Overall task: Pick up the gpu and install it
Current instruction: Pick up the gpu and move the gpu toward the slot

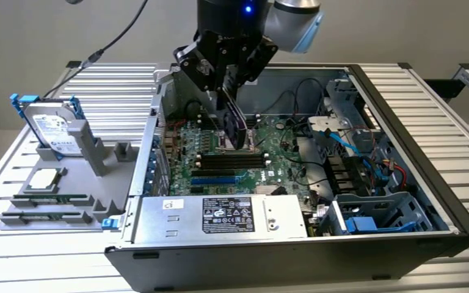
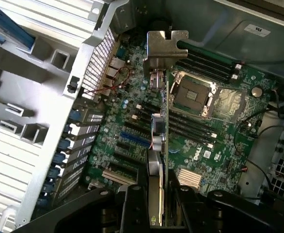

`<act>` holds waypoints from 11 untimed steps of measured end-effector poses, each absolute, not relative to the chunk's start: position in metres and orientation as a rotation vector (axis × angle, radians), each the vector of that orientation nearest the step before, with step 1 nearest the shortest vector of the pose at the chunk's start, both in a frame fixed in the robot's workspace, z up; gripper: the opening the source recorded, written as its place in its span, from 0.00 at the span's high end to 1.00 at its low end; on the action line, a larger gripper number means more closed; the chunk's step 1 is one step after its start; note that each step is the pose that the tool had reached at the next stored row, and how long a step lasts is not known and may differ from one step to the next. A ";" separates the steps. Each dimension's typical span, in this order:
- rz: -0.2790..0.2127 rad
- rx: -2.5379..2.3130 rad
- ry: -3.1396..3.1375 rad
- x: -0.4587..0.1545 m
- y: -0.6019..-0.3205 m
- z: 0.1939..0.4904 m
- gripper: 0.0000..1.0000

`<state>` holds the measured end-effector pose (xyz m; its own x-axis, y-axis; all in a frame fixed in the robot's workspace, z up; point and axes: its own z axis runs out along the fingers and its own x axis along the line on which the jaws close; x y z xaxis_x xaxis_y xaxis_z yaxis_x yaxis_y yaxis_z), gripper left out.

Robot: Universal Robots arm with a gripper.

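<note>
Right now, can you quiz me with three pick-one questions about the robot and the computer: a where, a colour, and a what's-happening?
1. Where is the gpu?
A) over the motherboard in the open case
B) on the grey rack
C) on the floor

2. What colour is the frame around the hard drive?
A) red
B) blue
C) yellow

3. What are the fingers doing?
A) hanging empty
B) gripping the gpu
C) holding a cable

Answers: 1 A, it hangs over the motherboard; 2 B, blue edges show; 3 B, the gpu sits clamped between them.
</note>
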<state>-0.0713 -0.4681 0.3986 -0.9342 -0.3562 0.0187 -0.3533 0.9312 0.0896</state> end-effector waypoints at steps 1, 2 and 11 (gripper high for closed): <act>-0.132 0.582 -3.049 -0.071 -0.468 0.398 0.73; -0.131 0.603 -3.044 -0.070 -0.468 0.398 0.73; -0.127 0.801 -2.992 -0.066 -0.468 0.395 0.73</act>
<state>-0.0656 -0.4681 0.3950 -0.8656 -0.5004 0.0187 -0.4970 0.8631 0.0897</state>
